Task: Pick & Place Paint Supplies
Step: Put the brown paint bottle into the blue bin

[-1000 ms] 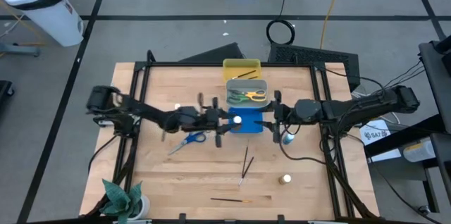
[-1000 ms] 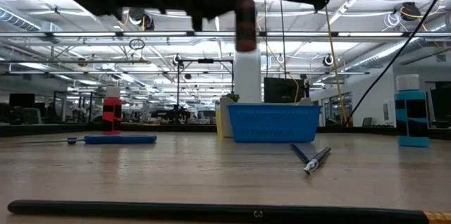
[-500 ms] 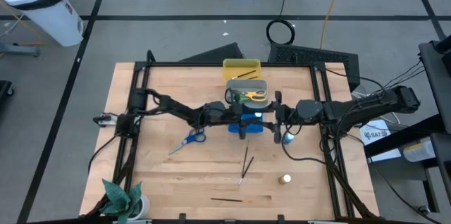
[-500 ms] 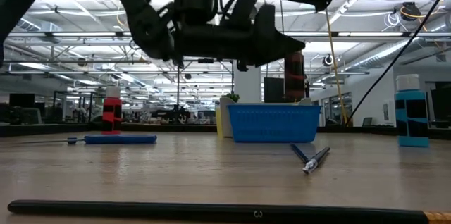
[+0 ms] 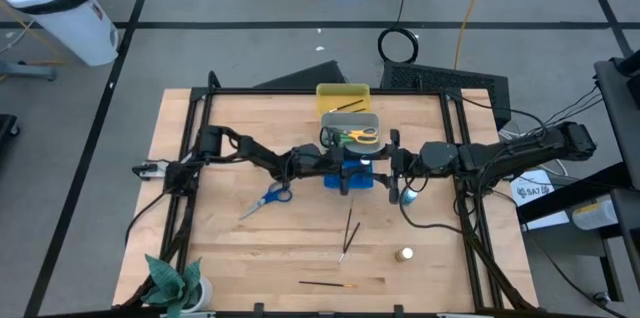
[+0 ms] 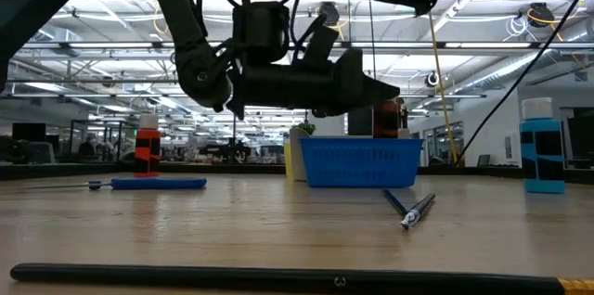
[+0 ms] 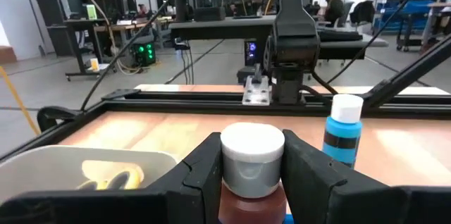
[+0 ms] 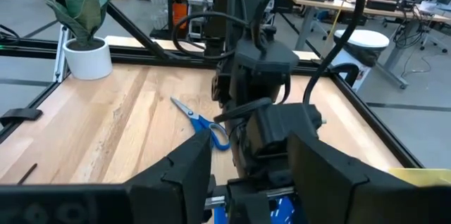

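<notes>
In the high view, the left gripper (image 5: 345, 172) is seen over the blue tray (image 5: 357, 180) at the middle of the table, while the right gripper (image 5: 385, 165) waits just to the right of that tray, near the blue bottle (image 5: 407, 197). The blue scissors (image 5: 268, 199) lie to the left, and a dark brush (image 5: 347, 235) and the whitish bottle (image 5: 405, 255) lie nearer the front edge.

In the low view, the brown bottle (image 6: 386, 116) is held above the blue tray (image 6: 360, 164); the red bottle (image 6: 147, 146) stands far left.

In the left wrist view, the fingers (image 7: 203, 168) are clamped on the brown bottle (image 7: 252, 175) just under its white cap.

In the right wrist view, the right fingers (image 8: 184, 168) are spread apart and empty.

The placing step appears to be in hand; a short lowering into the tray and a release seem called for next.
</notes>
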`<state>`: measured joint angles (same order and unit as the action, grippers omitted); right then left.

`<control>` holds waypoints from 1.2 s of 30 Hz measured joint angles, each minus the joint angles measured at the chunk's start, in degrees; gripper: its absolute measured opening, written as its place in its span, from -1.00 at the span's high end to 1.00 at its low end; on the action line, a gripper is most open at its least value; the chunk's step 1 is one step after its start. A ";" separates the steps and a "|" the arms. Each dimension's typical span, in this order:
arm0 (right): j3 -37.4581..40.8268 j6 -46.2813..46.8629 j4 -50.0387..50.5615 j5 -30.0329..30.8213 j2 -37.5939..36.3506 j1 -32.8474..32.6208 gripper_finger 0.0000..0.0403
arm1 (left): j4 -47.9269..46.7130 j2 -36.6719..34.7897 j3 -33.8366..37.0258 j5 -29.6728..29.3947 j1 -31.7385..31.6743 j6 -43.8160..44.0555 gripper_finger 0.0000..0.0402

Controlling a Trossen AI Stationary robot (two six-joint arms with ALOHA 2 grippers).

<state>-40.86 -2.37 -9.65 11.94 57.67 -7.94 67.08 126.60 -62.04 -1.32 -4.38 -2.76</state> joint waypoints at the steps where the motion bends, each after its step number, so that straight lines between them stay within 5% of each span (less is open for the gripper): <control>1: 0.00 0.00 -0.03 0.00 0.00 0.00 0.15 | -0.37 -0.05 0.00 0.01 -0.10 -0.47 0.39; 28: -0.02 -0.46 -1.68 -0.01 0.00 0.00 0.15 | -5.70 1.51 -0.03 -0.34 -0.59 -1.87 0.39; 36: -0.07 -0.46 -1.56 0.00 0.00 0.00 0.15 | -5.94 1.67 -0.04 -2.18 -0.90 0.33 -0.07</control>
<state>-40.93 -2.83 -11.21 11.94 57.67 -7.94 61.14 128.27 -62.08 -3.50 -5.28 -2.44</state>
